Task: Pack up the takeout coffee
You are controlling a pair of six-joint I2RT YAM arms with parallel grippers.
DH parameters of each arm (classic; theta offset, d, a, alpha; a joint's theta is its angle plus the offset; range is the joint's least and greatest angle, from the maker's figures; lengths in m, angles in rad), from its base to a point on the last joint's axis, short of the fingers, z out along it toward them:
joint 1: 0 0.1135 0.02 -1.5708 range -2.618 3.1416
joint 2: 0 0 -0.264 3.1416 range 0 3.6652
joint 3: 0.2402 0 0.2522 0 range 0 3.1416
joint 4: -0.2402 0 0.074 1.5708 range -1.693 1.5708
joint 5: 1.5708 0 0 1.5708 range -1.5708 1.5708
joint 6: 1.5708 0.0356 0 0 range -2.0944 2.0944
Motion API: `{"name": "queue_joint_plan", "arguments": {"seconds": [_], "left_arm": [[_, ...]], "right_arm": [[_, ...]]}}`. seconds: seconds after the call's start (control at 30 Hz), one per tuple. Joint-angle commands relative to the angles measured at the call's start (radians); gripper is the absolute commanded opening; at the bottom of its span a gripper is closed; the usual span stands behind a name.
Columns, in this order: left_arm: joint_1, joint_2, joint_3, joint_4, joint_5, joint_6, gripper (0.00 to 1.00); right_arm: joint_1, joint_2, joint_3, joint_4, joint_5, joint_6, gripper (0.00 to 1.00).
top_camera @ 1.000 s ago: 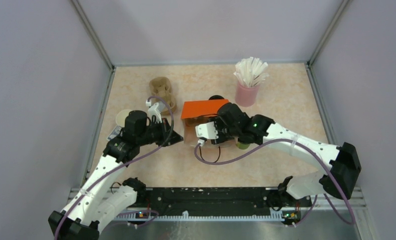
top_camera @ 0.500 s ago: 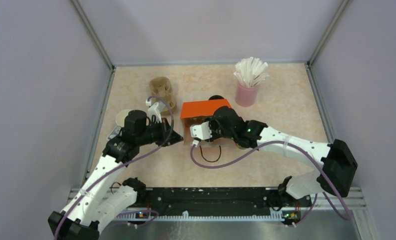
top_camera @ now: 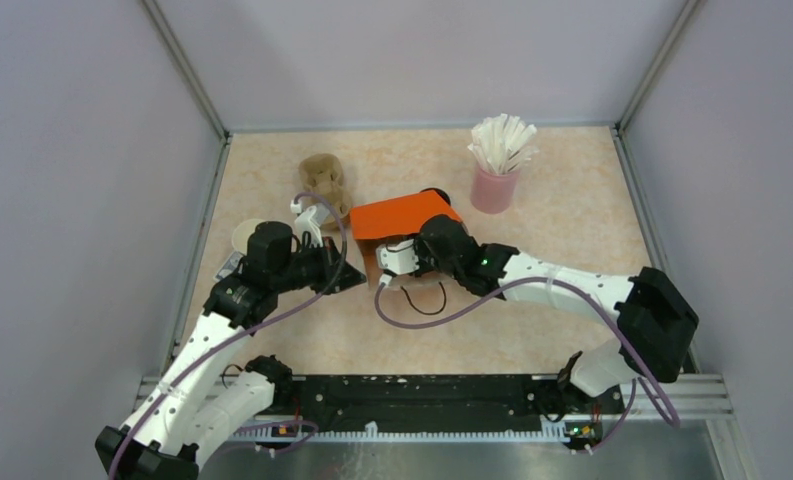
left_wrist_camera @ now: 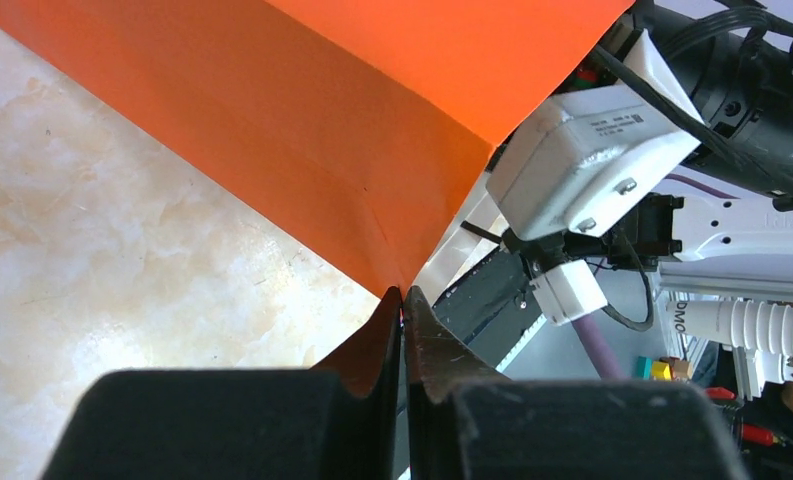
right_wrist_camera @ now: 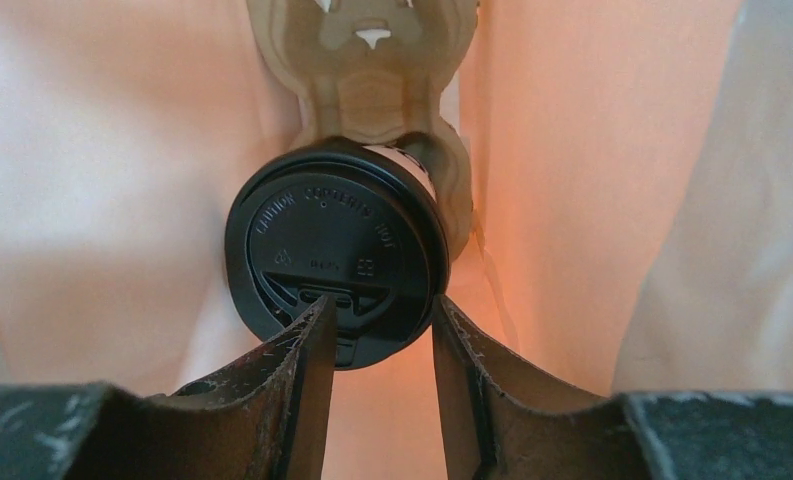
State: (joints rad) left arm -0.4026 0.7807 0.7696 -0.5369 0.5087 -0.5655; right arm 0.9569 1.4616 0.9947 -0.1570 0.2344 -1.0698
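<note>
At the near corner of the orange bag [left_wrist_camera: 302, 120], left claw [left_wrist_camera: 404, 300] pressed together on the paper edge. Inside the bag, past the part-spread right claw [right_wrist_camera: 377, 320], tips over its near rim: the takeout coffee [right_wrist_camera: 332, 240], round black embossed lid upward, against a tan cardboard holder [right_wrist_camera: 372, 60]. Right of the bag, farther back, pink cup [top_camera: 494, 188] holding white straws [top_camera: 504, 140].

One camera looks down from above and behind me. Both wrist cameras press close to the orange bag [top_camera: 404, 215]: left at its 8 o'clock, right looking inside.
</note>
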Motion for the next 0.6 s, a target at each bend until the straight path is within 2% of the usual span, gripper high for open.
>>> {"name": "queue_joint_plan", "arguments": {"seconds": [0.0, 0.57], "left_arm": [[-0.002, -0.016, 0.020, 0.011, 0.013, 0.016, 0.06], [-0.002, -0.034, 0.018, -0.027, 0.008, 0.023, 0.04]], "right_arm": [[-0.017, 0.022, 0.001, 0.077, 0.050, 0.032, 0.39], [-0.041, 0.100, -0.017, 0.228, 0.099, 0.058, 0.40]]}}
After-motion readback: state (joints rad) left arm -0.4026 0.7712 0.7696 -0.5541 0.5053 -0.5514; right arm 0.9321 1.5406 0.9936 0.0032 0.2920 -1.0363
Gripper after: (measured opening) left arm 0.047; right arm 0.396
